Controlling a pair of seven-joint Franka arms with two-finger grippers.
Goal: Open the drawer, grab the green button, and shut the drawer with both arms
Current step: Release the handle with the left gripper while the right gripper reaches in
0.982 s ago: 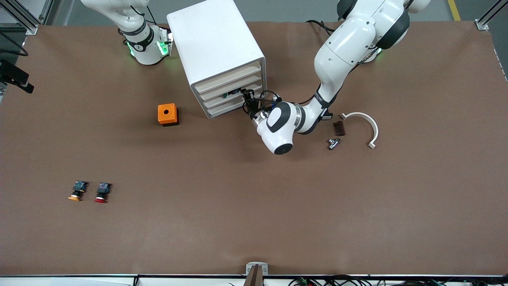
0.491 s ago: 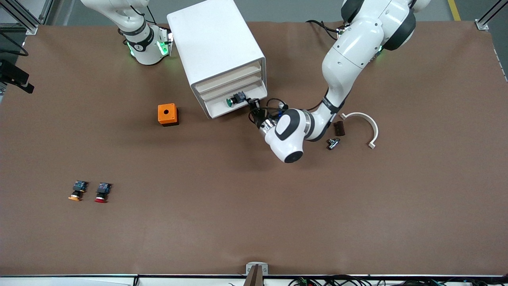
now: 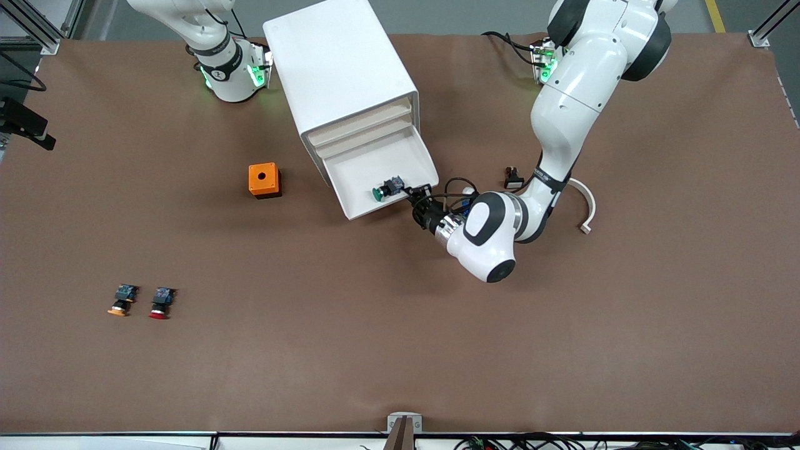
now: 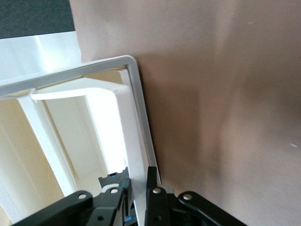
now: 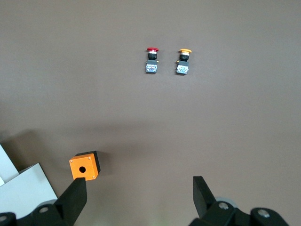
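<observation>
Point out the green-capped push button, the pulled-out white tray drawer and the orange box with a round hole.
Green-capped push button [image 3: 386,189]: front view, on its black body.
Pulled-out white tray drawer [image 3: 369,165]: front view, on its bare floor.
Orange box with a round hole [image 3: 263,180]: front view, on its top face.

We see the drawer [image 3: 381,178] now pulled well out of the cabinet [image 3: 340,75], drawn toward the tabletop's front edge by the left gripper [image 3: 424,201] clamped on its front corner. The green button [image 3: 389,188] has ridden out with it into full sight.
</observation>
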